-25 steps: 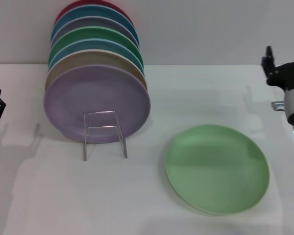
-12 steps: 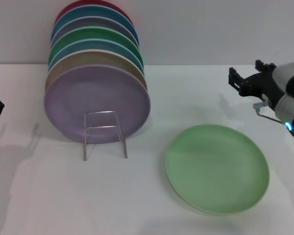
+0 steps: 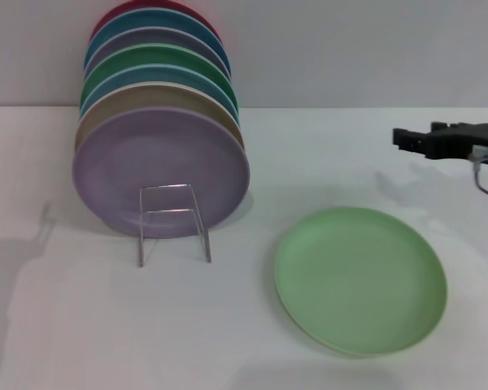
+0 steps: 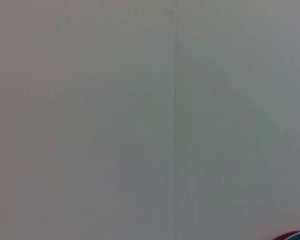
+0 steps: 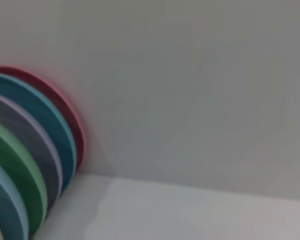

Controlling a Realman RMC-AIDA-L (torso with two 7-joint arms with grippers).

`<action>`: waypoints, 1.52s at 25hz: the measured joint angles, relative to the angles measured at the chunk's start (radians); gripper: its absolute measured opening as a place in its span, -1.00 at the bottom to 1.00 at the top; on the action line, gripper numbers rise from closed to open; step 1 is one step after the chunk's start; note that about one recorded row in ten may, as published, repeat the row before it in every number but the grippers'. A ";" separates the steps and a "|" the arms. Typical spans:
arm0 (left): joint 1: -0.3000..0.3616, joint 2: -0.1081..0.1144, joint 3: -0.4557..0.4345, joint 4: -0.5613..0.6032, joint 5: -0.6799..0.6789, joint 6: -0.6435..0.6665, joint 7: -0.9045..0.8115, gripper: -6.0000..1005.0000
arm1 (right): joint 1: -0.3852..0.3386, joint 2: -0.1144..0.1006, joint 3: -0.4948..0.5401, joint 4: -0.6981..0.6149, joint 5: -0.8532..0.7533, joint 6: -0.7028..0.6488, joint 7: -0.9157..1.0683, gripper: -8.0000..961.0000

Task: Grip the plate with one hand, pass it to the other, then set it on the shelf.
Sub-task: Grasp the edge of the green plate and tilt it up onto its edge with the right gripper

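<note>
Since the earlier frame, the right claw [image 3: 407, 140] had turned level and now reached in from the right edge, above the tabletop [image 3: 252, 325] and beyond the plate [image 3: 360, 279]. Its fingers were apart. The plate lay flat, right of the shelf [image 3: 173, 221], untouched. The left claw was almost out of view. To grip well, the right claw probably needed to descend to the plate's far rim.

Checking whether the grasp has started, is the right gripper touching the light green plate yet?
Apart. The head view shows the right gripper above the table behind the plate, with bare tabletop between them.
</note>
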 joint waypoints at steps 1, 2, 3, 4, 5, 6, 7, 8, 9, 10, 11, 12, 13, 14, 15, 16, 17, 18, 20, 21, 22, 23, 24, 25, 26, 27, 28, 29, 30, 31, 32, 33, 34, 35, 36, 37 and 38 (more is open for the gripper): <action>0.000 0.000 0.000 0.000 0.000 0.000 0.000 0.64 | 0.019 0.000 0.039 0.002 -0.020 0.062 0.018 0.41; 0.000 0.000 -0.001 0.000 0.000 0.000 0.000 0.63 | 0.035 -0.001 0.072 0.003 -0.034 0.108 0.033 0.41; 0.000 0.000 -0.001 -0.002 0.000 0.001 0.001 0.63 | 0.051 -0.001 0.107 0.004 -0.048 0.157 0.048 0.41; 0.000 0.000 -0.001 -0.003 0.000 0.001 0.001 0.63 | 0.060 -0.002 0.134 0.007 -0.058 0.192 0.057 0.41; 0.000 0.000 -0.001 -0.005 0.000 0.001 0.002 0.63 | 0.073 -0.002 0.167 0.011 -0.068 0.238 0.067 0.41; 0.000 0.001 -0.001 -0.006 0.000 0.001 0.003 0.63 | 0.080 -0.002 0.190 0.013 -0.071 0.270 0.071 0.41; 0.000 0.001 -0.001 -0.007 0.000 0.001 0.003 0.63 | 0.089 -0.004 0.214 0.015 -0.073 0.310 0.073 0.41; 0.000 0.001 -0.001 -0.007 0.000 0.001 0.003 0.63 | 0.097 -0.005 0.235 0.016 -0.076 0.348 0.076 0.41; -0.001 0.001 -0.001 -0.007 0.000 0.002 0.003 0.63 | 0.105 -0.007 0.252 0.016 -0.082 0.379 0.080 0.41; -0.001 0.001 -0.001 -0.007 0.000 0.003 0.003 0.63 | 0.117 -0.011 0.272 0.012 -0.089 0.420 0.086 0.41; -0.002 0.001 -0.001 -0.007 0.000 0.003 0.002 0.63 | 0.124 -0.014 0.287 0.008 -0.096 0.449 0.090 0.41; -0.002 0.001 0.000 -0.007 0.000 0.003 0.001 0.63 | 0.133 -0.016 0.300 0.002 -0.105 0.476 0.097 0.41; -0.003 0.001 -0.001 -0.008 0.000 0.004 0.000 0.63 | 0.141 -0.018 0.312 -0.005 -0.115 0.499 0.104 0.41; -0.004 0.001 -0.001 -0.008 0.000 0.004 0.000 0.63 | 0.147 -0.019 0.322 -0.012 -0.125 0.518 0.111 0.41; -0.004 0.001 -0.001 -0.008 0.000 0.005 0.000 0.63 | 0.154 -0.019 0.335 -0.019 -0.139 0.533 0.120 0.41; -0.005 0.001 -0.001 -0.008 0.000 0.005 -0.001 0.63 | 0.161 -0.020 0.346 -0.026 -0.154 0.550 0.127 0.41; -0.006 0.001 -0.001 -0.008 0.000 0.005 -0.001 0.63 | 0.167 -0.021 0.357 -0.034 -0.167 0.566 0.134 0.41; -0.007 0.001 -0.001 -0.008 0.000 0.005 -0.001 0.63 | 0.171 -0.022 0.367 -0.040 -0.175 0.579 0.137 0.41; -0.007 0.001 -0.001 -0.008 0.000 0.005 -0.001 0.63 | 0.179 -0.024 0.386 -0.056 -0.185 0.607 0.141 0.41; -0.007 0.001 -0.001 -0.008 0.000 0.005 -0.001 0.63 | 0.181 -0.025 0.392 -0.063 -0.186 0.616 0.142 0.41; -0.007 0.001 -0.001 -0.008 0.000 0.005 -0.001 0.63 | 0.182 -0.026 0.397 -0.072 -0.187 0.624 0.142 0.41; -0.007 0.001 -0.001 -0.008 0.000 0.005 -0.001 0.63 | 0.183 -0.027 0.399 -0.081 -0.187 0.631 0.142 0.41; -0.009 0.001 0.000 -0.008 0.000 0.006 -0.003 0.63 | 0.184 -0.027 0.401 -0.089 -0.187 0.635 0.140 0.41; -0.009 0.001 0.000 -0.009 0.000 0.006 -0.003 0.63 | 0.185 -0.028 0.401 -0.099 -0.187 0.639 0.138 0.41; -0.009 0.001 -0.001 -0.009 0.000 0.006 -0.003 0.63 | 0.186 -0.028 0.402 -0.108 -0.187 0.642 0.136 0.41; -0.009 0.001 -0.001 -0.009 0.001 0.006 -0.003 0.63 | 0.188 -0.028 0.403 -0.116 -0.187 0.645 0.134 0.41; -0.009 0.001 -0.001 -0.009 0.001 0.006 -0.003 0.63 | 0.189 -0.028 0.403 -0.122 -0.188 0.647 0.133 0.41; -0.009 0.000 -0.001 -0.007 0.001 0.006 -0.003 0.63 | 0.189 -0.028 0.403 -0.127 -0.188 0.649 0.132 0.41; -0.009 0.000 0.000 -0.007 0.001 0.006 -0.003 0.63 | 0.190 -0.028 0.402 -0.134 -0.188 0.650 0.132 0.41; -0.009 -0.001 0.000 -0.006 0.001 0.006 -0.003 0.63 | 0.191 -0.029 0.401 -0.142 -0.188 0.651 0.131 0.41; -0.009 -0.001 0.000 -0.006 0.001 0.006 -0.004 0.63 | 0.192 -0.029 0.400 -0.151 -0.188 0.651 0.130 0.41; -0.009 -0.001 -0.001 -0.006 0.001 0.006 -0.004 0.63 | 0.196 -0.029 0.399 -0.163 -0.188 0.649 0.128 0.41; -0.009 -0.001 0.000 -0.007 0.001 0.006 -0.004 0.63 | 0.198 -0.029 0.400 -0.171 -0.188 0.648 0.127 0.41; -0.010 -0.001 -0.001 -0.007 0.001 0.006 -0.004 0.63 | 0.203 -0.030 0.402 -0.187 -0.188 0.646 0.124 0.41; -0.010 -0.001 -0.001 -0.007 0.001 0.006 -0.004 0.62 | 0.203 -0.030 0.402 -0.187 -0.188 0.646 0.124 0.41; -0.011 -0.001 -0.001 -0.007 0.002 0.006 -0.004 0.62 | 0.204 -0.031 0.404 -0.191 -0.188 0.646 0.123 0.41; -0.011 -0.001 0.000 -0.007 0.003 0.006 -0.004 0.62 | 0.205 -0.031 0.404 -0.194 -0.188 0.646 0.121 0.41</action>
